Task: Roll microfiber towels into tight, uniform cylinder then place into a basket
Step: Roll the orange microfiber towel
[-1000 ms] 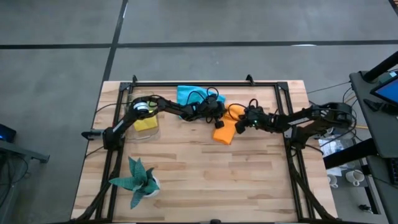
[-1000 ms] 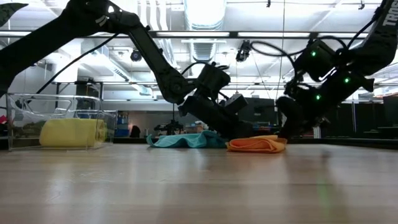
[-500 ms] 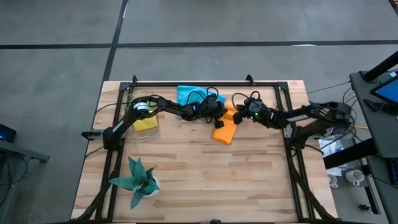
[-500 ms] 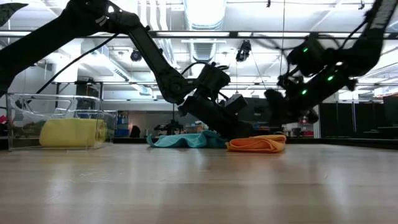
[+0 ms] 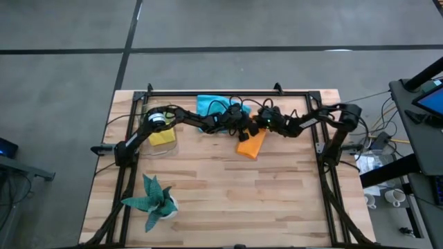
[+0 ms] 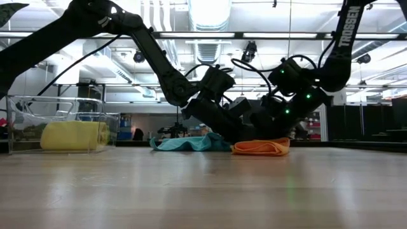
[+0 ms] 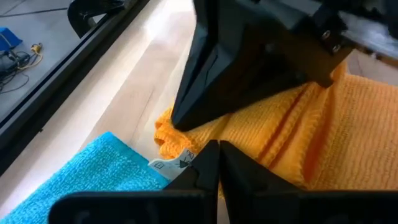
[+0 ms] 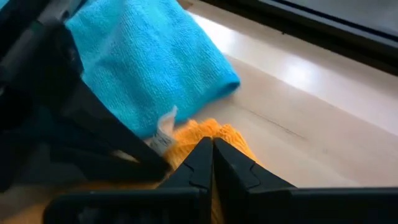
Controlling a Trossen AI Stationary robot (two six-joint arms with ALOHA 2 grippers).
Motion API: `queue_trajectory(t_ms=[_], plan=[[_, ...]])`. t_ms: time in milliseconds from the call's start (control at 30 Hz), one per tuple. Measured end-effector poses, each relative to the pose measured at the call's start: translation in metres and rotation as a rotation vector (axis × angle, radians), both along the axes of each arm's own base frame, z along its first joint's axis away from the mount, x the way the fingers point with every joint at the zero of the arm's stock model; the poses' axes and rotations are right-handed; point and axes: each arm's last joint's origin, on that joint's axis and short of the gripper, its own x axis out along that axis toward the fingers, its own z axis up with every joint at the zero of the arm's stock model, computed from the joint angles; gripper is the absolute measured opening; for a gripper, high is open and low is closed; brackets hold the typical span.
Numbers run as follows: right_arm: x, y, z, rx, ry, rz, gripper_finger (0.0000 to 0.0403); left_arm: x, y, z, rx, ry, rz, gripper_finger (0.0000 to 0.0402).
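Note:
An orange towel (image 5: 250, 145) lies folded flat on the table, right of centre at the back. A blue towel (image 5: 210, 105) lies crumpled just beyond it to the left. My left gripper (image 5: 243, 127) and my right gripper (image 5: 258, 126) are both shut and meet tip to tip at the orange towel's far end. A rolled yellow towel (image 6: 73, 135) lies in the clear basket (image 6: 63, 105) at the left. My left gripper rests its shut fingertips (image 7: 211, 155) on the orange towel's far corner (image 7: 177, 134), beside the white label. It comes slanting down from the table's left. The towel lies flat on the table. My right gripper sets its shut fingertips (image 8: 205, 152) down on the orange towel's far edge (image 8: 211, 129), slanting down from the table's right. The towel stays flat under them; whether any cloth is caught between the fingers does not show.
A black metal frame (image 5: 228, 92) runs along the table's far and side edges. A teal spiky plant in a white pot (image 5: 154, 200) stands near the front left. Bare wood fills the table's near half.
My right gripper has swung toward the table's left and far edge, along the orange towel's far end, until it stands against my left gripper. It has stayed shut. The orange towel lies where it was.

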Motion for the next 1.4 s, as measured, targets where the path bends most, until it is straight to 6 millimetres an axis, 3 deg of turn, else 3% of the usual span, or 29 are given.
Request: queue_trajectory(t_ms=[233, 467, 567, 733, 967, 1233, 1400], plan=[[-0.01, 0.004, 0.004, -0.026, 0.025, 0.003, 0.0009, 0.0, 0.0, 0.0, -0.002, 0.0, -0.003, 0.0], [-0.02, 0.008, 0.034, -0.09, -0.016, -0.006, 0.0009, 0.0, 0.0, 0.0, -0.003, 0.0, -0.004, 0.0], [-0.026, 0.011, 0.035, -0.063, 0.0, -0.012, 0.0008, 0.0, 0.0, 0.0, -0.003, -0.001, -0.004, 0.0], [-0.034, 0.016, 0.018, 0.002, 0.035, -0.013, 0.0008, 0.0, 0.0, 0.0, -0.004, -0.001, -0.004, 0.0], [-0.033, 0.016, 0.001, 0.034, 0.08, -0.011, 0.0009, 0.0, 0.0, 0.0, -0.005, -0.001, -0.004, 0.0], [-0.044, 0.023, 0.031, 0.015, 0.027, 0.018, 0.0008, 0.0, -0.001, 0.0, -0.005, -0.002, -0.005, 0.0], [-0.063, 0.032, 0.032, 0.033, -0.009, -0.008, 0.0008, 0.0, -0.001, 0.0, -0.005, -0.002, -0.005, 0.0]])
